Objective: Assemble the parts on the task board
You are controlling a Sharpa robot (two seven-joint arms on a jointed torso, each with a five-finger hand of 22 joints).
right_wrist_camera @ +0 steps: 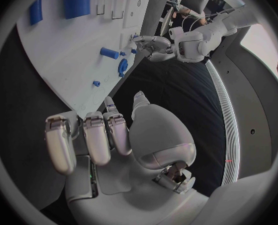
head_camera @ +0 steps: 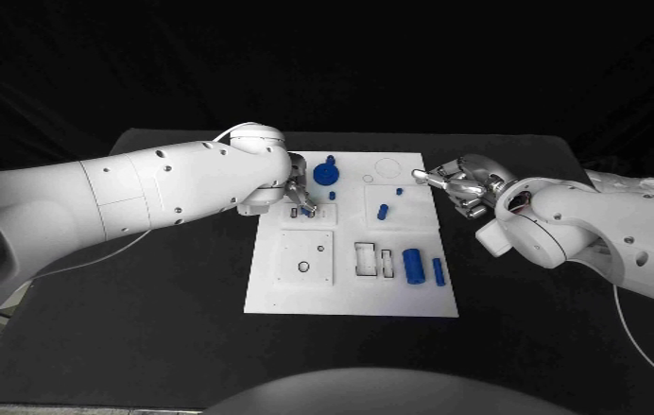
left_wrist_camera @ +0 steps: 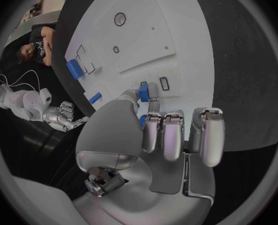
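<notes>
Head view puts the task board (head_camera: 352, 287), a white rectangular plate, at the middle of the black desk (head_camera: 163, 339), its long side running away from the robot. Raised square panels and cut-out slots mark its face, and small blue parts are scattered over it: a round knob-like part (head_camera: 326, 173) near the board's 11 o'clock corner, a short peg (head_camera: 383, 212) just past centre toward 1 o'clock, and a thick cylinder (head_camera: 413, 266) with a slimmer bar (head_camera: 438, 271) beside it toward 4 o'clock.

At the board's 10 o'clock edge, the left hand (head_camera: 298, 196) holds a small blue part (left_wrist_camera: 143, 92) pinched between thumb and finger, fingertips pointing down at the plate; the left wrist view shows the blue piece right at the fingertips, just above a small rectangular slot (left_wrist_camera: 164, 84). My reading is that the part is held upright and low so it can be seated in a socket there, though whether it already touches the board I cannot tell.

Off the board's 2 o'clock corner, the right hand (head_camera: 461, 184) hovers with nothing in it; the right wrist view shows its fingers (right_wrist_camera: 95, 137) curled and nearly closed, over the desk beside the plate's edge. It seems parked clear of the board so the left hand can work unobstructed, yet near enough to reach the loose parts on that side.
</notes>
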